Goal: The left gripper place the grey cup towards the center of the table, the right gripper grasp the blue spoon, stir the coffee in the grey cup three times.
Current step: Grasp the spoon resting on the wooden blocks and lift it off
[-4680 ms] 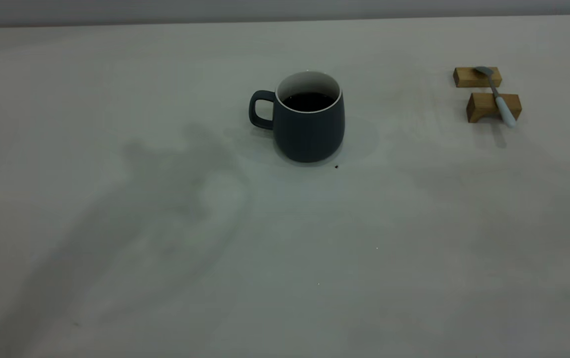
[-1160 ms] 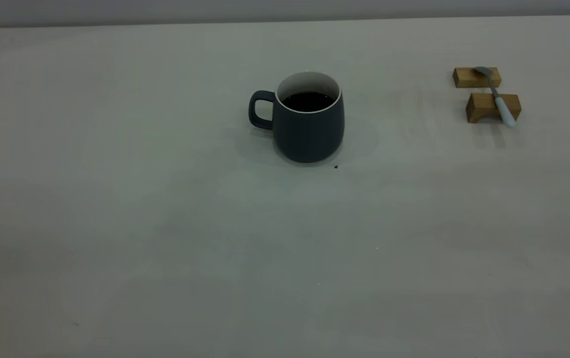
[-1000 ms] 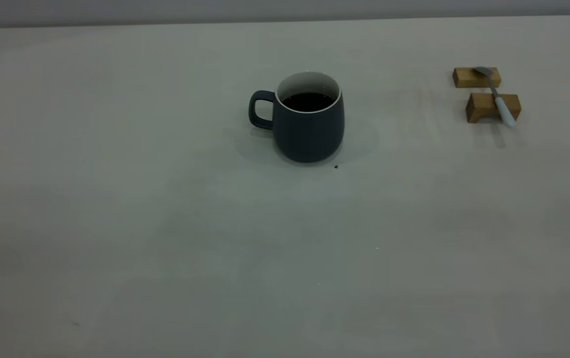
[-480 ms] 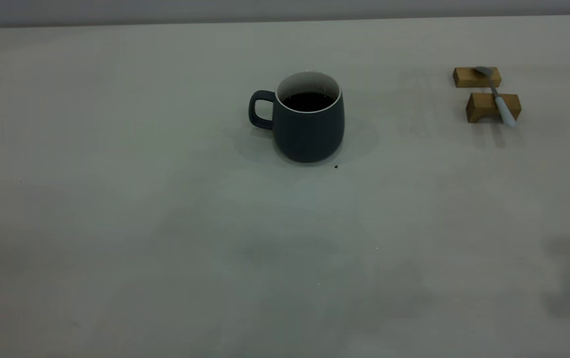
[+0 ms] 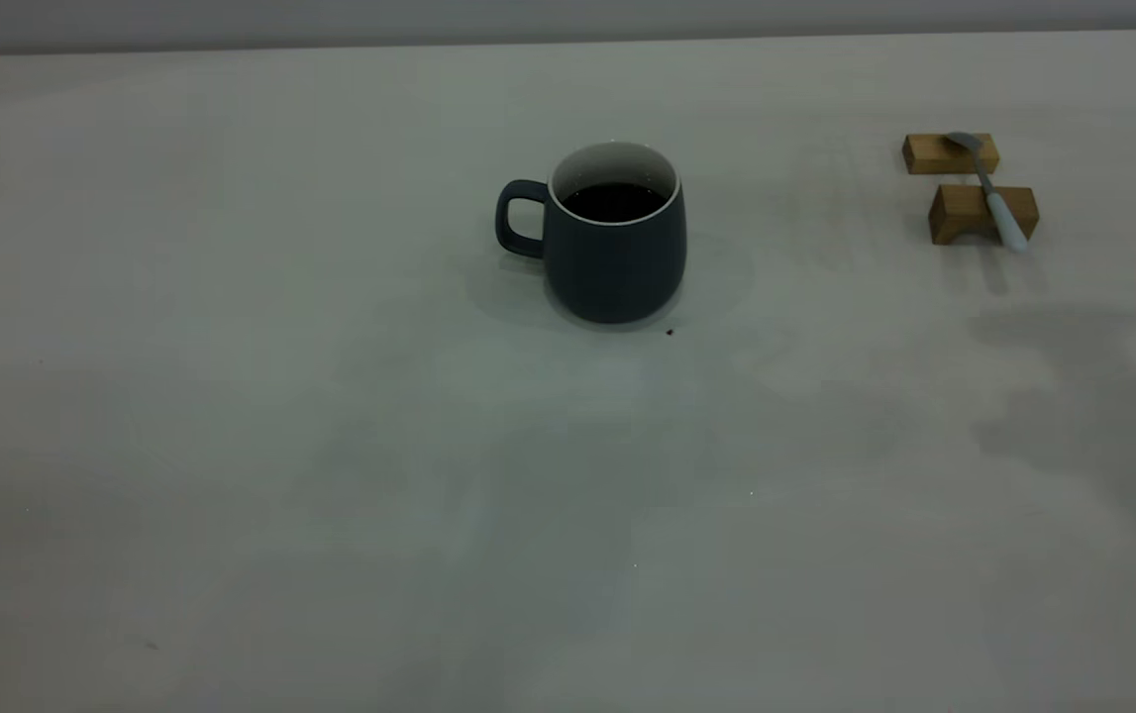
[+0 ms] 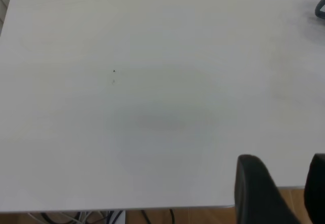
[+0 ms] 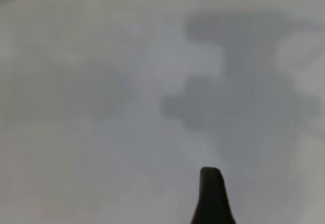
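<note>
Slate-grey and rounded, the grey cup (image 5: 615, 238) stands upright a little above the middle of the exterior view, its loop handle turned toward the left of the frame and its thin white rim ringing a white interior. Inside it lies the coffee (image 5: 615, 202), a dark, nearly black pool sitting below the rim. A tiny dark speck (image 5: 670, 332) marks the table (image 5: 330, 446) just beside the cup's base, at its lower right. In the upper right of the same view two small wooden blocks sit close together, the far block (image 5: 950, 153) and the near block (image 5: 981, 212), and the blue spoon (image 5: 991, 192) lies across both of them: its grey metal bowl rests on the far block and its pale handle crosses the near block, with the handle's end jutting past that block's lower right edge. Cup and spoon are well apart. A dark sliver at the right edge of the frame, level with the far block, is too small to identify, and a broad soft shadow spreads over the lower right of the tabletop. In the left wrist view the left gripper (image 6: 282, 193) shows at the lower right of the frame, its two black fingers spread apart over the table's edge, holding nothing. In the right wrist view only one black fingertip of the right gripper (image 7: 212, 196) shows at the bottom centre above the bare tabletop, so I cannot tell whether it is spread or pressed together.
</note>
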`<state>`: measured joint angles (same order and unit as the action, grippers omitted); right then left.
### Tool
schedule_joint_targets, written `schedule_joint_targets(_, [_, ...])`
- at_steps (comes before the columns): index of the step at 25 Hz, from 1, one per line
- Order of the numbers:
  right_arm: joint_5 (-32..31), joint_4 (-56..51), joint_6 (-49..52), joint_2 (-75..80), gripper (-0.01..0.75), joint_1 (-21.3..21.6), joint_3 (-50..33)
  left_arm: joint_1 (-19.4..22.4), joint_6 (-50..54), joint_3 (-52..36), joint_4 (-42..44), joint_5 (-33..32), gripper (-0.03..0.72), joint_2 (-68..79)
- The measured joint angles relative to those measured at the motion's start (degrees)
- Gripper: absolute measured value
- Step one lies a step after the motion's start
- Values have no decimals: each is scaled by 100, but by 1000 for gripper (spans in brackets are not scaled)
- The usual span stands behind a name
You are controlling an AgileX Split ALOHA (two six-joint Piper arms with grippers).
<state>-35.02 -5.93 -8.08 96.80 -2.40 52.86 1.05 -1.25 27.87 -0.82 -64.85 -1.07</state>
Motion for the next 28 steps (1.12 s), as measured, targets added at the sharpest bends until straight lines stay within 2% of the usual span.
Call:
schedule_joint_targets(11, [38,-90,-242,2516,601,-52,1592,0,5,0,0,0,312,0])
schedule_joint_targets(28, [165,-35,-660,3787,593,-52,2901,0,5,0,0,0,312,0])
